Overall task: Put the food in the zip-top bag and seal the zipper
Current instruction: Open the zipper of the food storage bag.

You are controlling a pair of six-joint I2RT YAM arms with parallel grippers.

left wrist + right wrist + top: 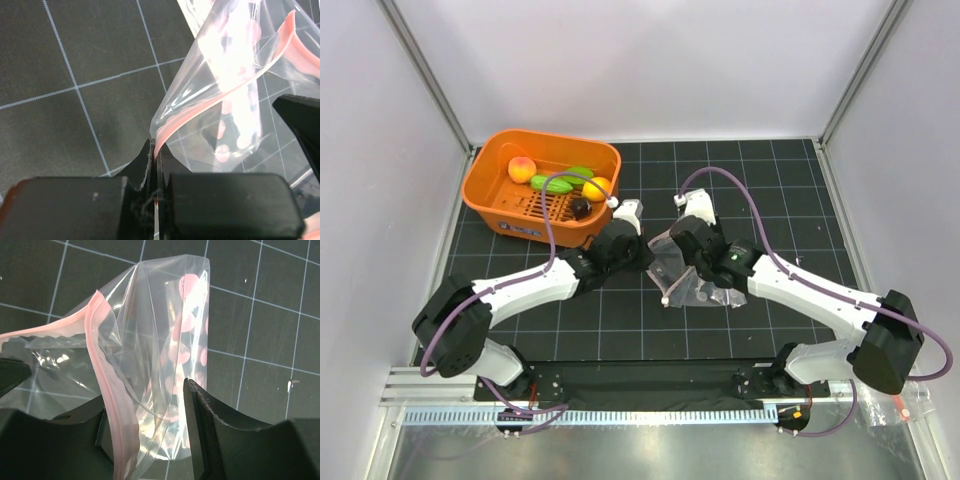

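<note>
The zip-top bag (695, 285) sits crumpled between the pincers when seen from above, just ahead of the left gripper (645, 262) and under the right gripper (692, 258). The food (597, 187) lies in the orange basket (480, 190), well beyond the left one, so I'd judge this as the mouth-opening step.

Left wrist: jaws pressed together on the zipper (220, 97) end, the strip climbing away rightward.

Right wrist: jaws spread, straddling the film and seemingly pinching nothing. The mouth faces the pincers, its long axis apparently running from one to the other. Next, the right must nip the far lip and pull.
</note>
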